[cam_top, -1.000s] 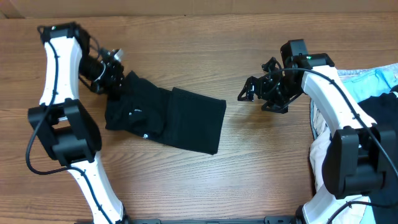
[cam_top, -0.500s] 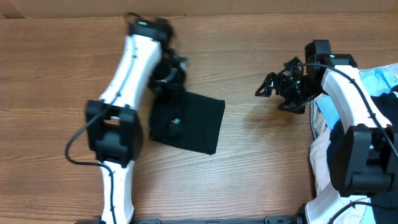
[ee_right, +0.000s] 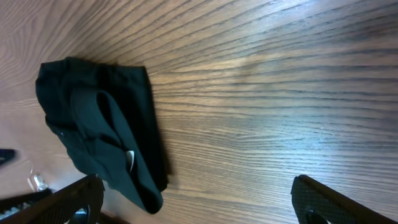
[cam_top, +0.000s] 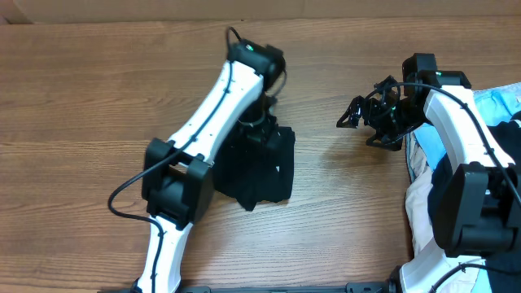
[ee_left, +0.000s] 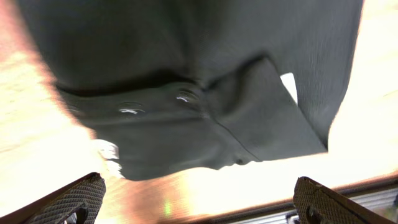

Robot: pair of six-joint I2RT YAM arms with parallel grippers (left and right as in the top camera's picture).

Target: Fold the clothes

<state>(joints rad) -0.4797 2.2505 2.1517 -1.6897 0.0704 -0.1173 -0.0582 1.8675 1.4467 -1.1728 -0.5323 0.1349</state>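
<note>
The clothes [cam_top: 269, 167], a black T-shirt, lie folded into a narrow bundle in the middle of the wooden table. My left gripper [cam_top: 262, 126] hovers just over the bundle's far edge. In the left wrist view the black shirt [ee_left: 186, 81] fills the upper part with a small white tag [ee_left: 287, 84]. There my left gripper [ee_left: 202, 202] is open, with only table between its fingertips. My right gripper [cam_top: 358, 114] stands open to the right of the shirt, apart from it. In the right wrist view the shirt [ee_right: 99, 124] lies at the left, and my right gripper [ee_right: 199, 202] holds nothing.
A heap of other garments lies at the right edge: light-blue cloth [cam_top: 496, 102], black cloth [cam_top: 505, 138] and white cloth [cam_top: 419, 203]. My right arm reaches over that heap. Bare wood [cam_top: 73, 106] stretches to the left of the shirt.
My left arm swung right, carrying the shirt's left part over onto the right part, then its jaws opened and let go. The right gripper drew slightly to the right.
</note>
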